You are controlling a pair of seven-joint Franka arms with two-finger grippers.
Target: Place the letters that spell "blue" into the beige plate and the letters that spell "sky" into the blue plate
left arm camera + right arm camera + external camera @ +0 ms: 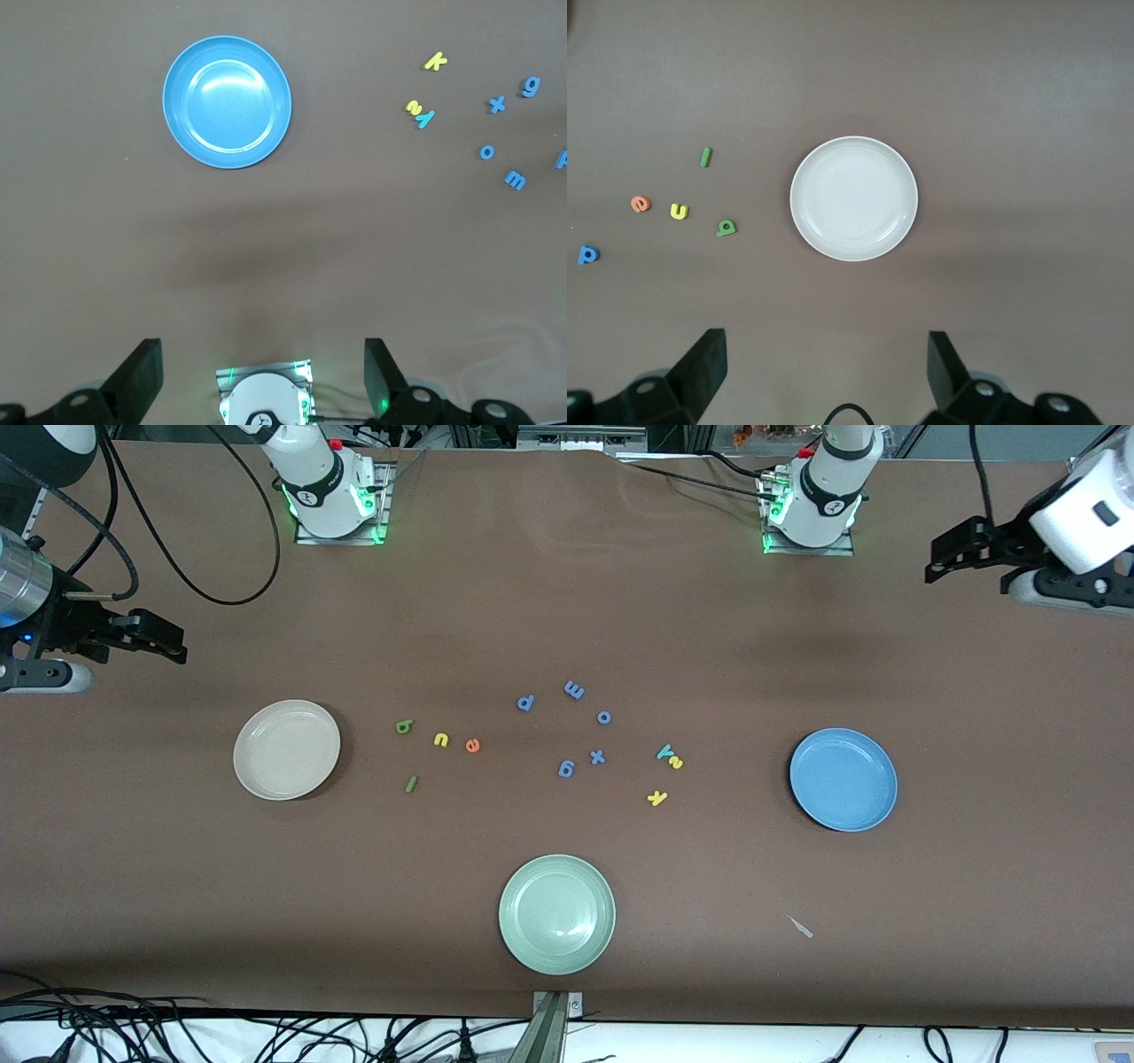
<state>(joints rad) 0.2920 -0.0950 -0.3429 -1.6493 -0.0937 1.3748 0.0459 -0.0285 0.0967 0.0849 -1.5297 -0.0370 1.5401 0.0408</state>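
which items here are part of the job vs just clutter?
Job:
green foam b
green foam bar l
yellow foam u
orange foam e
yellow foam s
yellow foam k
teal foam y
round beige plate
round blue plate

Clutter:
blue foam letters p, m, o, g, x
pale green plate

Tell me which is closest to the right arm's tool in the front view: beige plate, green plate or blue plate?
From the right tool, open and waiting:
1. Beige plate, at its own end of the table.
2. Green plate, mid-table, nearest the front camera.
3. Blue plate, at the left arm's end.
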